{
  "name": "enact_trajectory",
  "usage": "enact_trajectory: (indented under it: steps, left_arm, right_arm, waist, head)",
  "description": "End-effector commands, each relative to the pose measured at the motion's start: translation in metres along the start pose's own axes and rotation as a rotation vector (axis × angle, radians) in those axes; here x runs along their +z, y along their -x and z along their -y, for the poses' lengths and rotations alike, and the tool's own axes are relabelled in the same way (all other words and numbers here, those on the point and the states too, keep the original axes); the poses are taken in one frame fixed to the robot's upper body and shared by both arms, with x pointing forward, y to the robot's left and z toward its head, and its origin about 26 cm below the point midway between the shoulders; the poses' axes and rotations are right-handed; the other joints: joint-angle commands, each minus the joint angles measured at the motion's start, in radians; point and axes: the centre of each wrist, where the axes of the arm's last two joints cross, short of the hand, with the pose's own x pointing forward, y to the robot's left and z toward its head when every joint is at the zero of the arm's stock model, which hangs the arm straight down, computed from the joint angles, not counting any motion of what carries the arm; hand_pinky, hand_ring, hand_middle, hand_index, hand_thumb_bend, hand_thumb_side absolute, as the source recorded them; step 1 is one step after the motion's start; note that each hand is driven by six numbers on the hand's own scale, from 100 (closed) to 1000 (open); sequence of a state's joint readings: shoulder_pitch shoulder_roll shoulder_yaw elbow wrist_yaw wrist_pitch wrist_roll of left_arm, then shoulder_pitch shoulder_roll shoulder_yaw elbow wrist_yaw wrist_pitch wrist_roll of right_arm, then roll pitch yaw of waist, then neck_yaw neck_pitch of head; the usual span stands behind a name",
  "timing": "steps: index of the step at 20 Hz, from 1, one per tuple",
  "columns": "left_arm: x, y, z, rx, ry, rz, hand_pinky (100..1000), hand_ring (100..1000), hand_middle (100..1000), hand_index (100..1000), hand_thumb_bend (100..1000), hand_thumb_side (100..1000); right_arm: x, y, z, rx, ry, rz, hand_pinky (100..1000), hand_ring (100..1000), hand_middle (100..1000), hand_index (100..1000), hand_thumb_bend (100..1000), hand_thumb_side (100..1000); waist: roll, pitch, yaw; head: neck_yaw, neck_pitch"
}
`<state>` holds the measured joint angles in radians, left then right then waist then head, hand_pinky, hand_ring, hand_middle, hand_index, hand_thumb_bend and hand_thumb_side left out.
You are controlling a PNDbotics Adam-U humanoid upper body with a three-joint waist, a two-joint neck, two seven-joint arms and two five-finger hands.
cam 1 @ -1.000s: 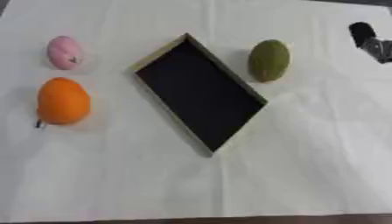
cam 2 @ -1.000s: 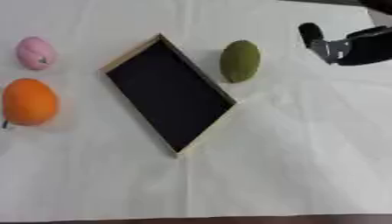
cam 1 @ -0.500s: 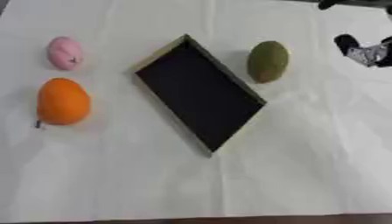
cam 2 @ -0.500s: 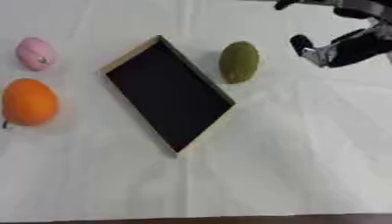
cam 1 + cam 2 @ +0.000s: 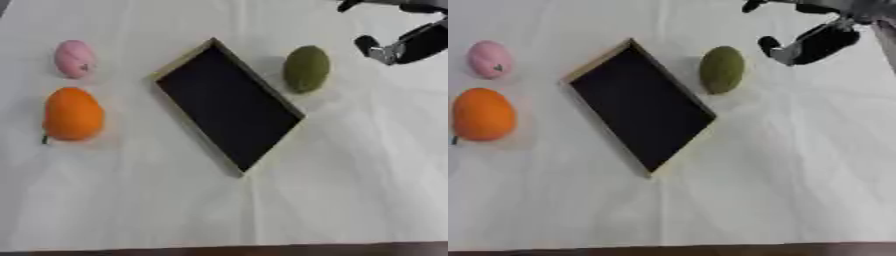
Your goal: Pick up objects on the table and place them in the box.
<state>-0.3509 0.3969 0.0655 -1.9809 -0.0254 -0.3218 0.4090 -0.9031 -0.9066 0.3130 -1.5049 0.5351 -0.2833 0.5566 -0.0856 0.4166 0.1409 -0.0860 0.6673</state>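
A shallow box [image 5: 228, 103] with a black inside and a pale wooden rim lies askew in the middle of the white cloth. Right of it sits an olive-green oval fruit [image 5: 722, 69]. A pink egg-shaped thing [image 5: 74, 58] and an orange fruit [image 5: 73, 113] lie at the left. My right hand [image 5: 811, 42] hangs at the upper right, above and to the right of the green fruit, apart from it, thumb and fingers spread, holding nothing. The left hand shows in neither view.
A white cloth [image 5: 350, 190] covers the whole table. Its front edge shows as a dark strip [image 5: 262, 249] along the bottom. Bare cloth stretches in front of the box and to the right.
My right hand has come in from the right edge toward the green fruit. The fruits and box have not moved.
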Motion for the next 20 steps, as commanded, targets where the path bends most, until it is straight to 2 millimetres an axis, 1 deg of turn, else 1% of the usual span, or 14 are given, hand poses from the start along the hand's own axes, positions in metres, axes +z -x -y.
enact_trajectory:
  steps: [1, 5, 10, 15, 20]
  left_arm:
    - [-0.007, -0.006, -0.002, 0.001, 0.022, 0.033, 694, 677, 733, 796, 234, 588]
    - [-0.007, -0.006, -0.002, 0.002, 0.021, 0.031, 694, 677, 733, 795, 229, 589]
    - [-0.007, -0.006, -0.001, 0.006, 0.021, 0.03, 694, 677, 734, 795, 231, 589]
    - [-0.007, -0.006, -0.001, 0.008, 0.018, 0.029, 694, 677, 734, 795, 229, 589]
    - [-0.007, -0.006, 0.0, 0.014, 0.017, 0.029, 694, 677, 735, 795, 228, 590]
  right_arm:
    - [-0.007, 0.011, 0.0, -0.027, -0.013, -0.006, 896, 849, 789, 882, 111, 304]
    - [-0.023, 0.022, -0.008, -0.079, -0.032, 0.018, 905, 855, 791, 882, 156, 299]
    - [-0.039, 0.03, -0.018, -0.075, -0.078, 0.04, 909, 864, 803, 887, 220, 335]
    - [-0.047, 0.034, -0.031, -0.051, -0.114, 0.053, 911, 864, 805, 886, 241, 350]
    - [-0.054, 0.036, -0.043, -0.058, -0.145, 0.055, 911, 863, 803, 884, 244, 371]
  waist:
    - [0.003, -0.025, 0.001]
    - [0.004, -0.023, 0.003]
    - [0.005, -0.022, 0.005]
    - [0.003, -0.019, 0.009]
    - [0.001, -0.017, 0.013]
  head:
    - [-0.005, 0.006]
    - [-0.01, 0.011]
    - [-0.014, 0.013]
    - [-0.012, 0.016]
    - [-0.01, 0.016]
